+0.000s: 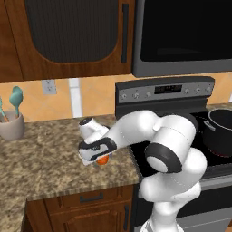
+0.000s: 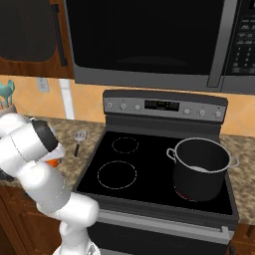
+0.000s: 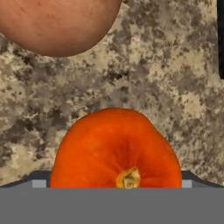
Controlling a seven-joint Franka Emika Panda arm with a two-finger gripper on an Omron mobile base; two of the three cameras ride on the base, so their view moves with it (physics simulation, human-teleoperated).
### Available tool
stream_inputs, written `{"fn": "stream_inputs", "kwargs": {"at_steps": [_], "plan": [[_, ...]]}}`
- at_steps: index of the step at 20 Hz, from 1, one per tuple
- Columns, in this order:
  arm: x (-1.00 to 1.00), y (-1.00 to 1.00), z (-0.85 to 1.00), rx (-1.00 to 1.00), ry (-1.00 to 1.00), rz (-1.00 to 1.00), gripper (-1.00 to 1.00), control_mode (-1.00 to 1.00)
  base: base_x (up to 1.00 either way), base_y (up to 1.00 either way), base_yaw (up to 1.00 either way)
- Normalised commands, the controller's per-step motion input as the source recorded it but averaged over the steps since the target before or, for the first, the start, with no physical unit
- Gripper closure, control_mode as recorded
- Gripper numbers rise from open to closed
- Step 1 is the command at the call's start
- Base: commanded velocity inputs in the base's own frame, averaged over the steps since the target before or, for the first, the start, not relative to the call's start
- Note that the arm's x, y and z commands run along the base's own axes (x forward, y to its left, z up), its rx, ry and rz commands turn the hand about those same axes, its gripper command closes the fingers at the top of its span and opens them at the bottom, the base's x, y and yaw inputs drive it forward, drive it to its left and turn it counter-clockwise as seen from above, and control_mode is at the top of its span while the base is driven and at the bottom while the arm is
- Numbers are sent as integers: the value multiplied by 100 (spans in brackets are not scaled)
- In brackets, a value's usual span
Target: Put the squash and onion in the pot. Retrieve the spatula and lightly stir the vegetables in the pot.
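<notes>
The bright orange squash [image 3: 116,148] lies on the granite counter, stem facing the hand camera. My gripper [image 1: 100,155] hovers low right over it, open, with one fingertip on each side of the squash; I cannot tell whether they touch it. The pale tan-pink onion [image 3: 57,26] rests just beyond the squash. A sliver of the squash [image 1: 103,160] peeks out under the hand. The spatula [image 2: 79,138] lies on the counter beside the stove's left edge. The steel pot [image 2: 201,167] stands on the stove's front right burner.
A cup of teal utensils [image 1: 11,122] stands at the counter's back left. The black stove top [image 2: 124,169] begins just right of the squash. Wooden cabinets and a microwave [image 2: 149,40] hang above.
</notes>
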Motion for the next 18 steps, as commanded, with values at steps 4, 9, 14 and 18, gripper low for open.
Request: {"fn": "stream_inputs", "kwargs": {"at_steps": [4, 9, 14, 18], "plan": [[33, 0, -17, 0, 2, -1, -100, -100, 0, 0, 0], [-15, 0, 0, 0, 0, -1, 100, -100, 0, 0, 0], [-44, -17, 1, 0, 0, -4, 100, -100, 0, 0, 0], [-56, -47, 49, 2, -7, -4, 100, -100, 0, 0, 0]]}}
